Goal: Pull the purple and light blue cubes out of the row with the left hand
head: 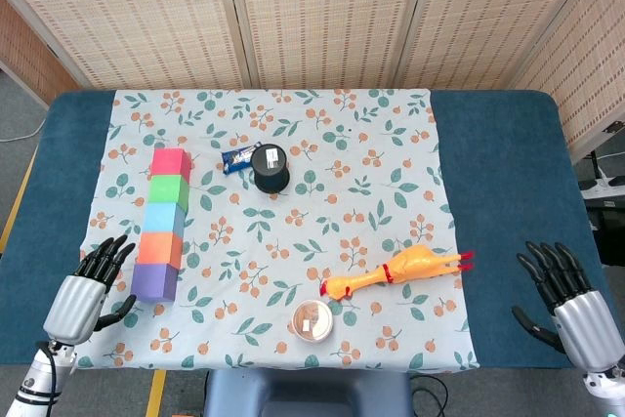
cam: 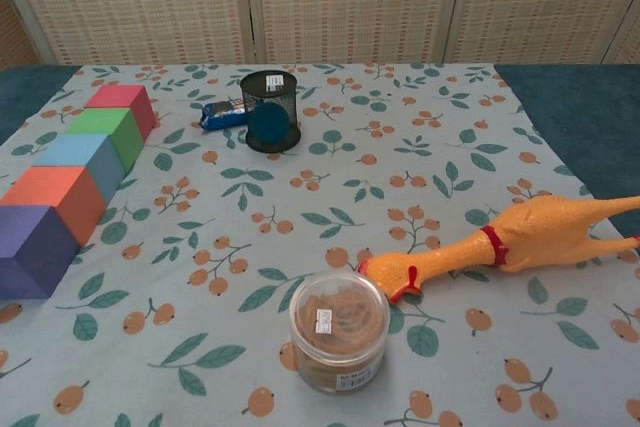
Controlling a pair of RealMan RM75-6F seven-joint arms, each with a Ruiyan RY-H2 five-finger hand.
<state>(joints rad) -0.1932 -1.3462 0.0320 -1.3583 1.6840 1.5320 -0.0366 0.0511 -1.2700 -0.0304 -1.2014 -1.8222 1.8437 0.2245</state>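
A row of cubes runs along the left side of the floral cloth: pink at the far end, then green, light blue (head: 165,219), orange, and purple (head: 155,282) nearest me. In the chest view the orange cube and the purple cube (cam: 30,247) sit at the left edge. My left hand (head: 86,296) hovers open just left of the purple cube, apart from it. My right hand (head: 572,308) is open over the blue table at the far right. Neither hand shows in the chest view.
A black mesh cup (head: 270,168) with a blue ball inside (cam: 267,121) and a small blue packet (head: 237,156) sit behind the centre. A rubber chicken (head: 400,270) and a clear round tub (head: 312,320) lie near the front edge.
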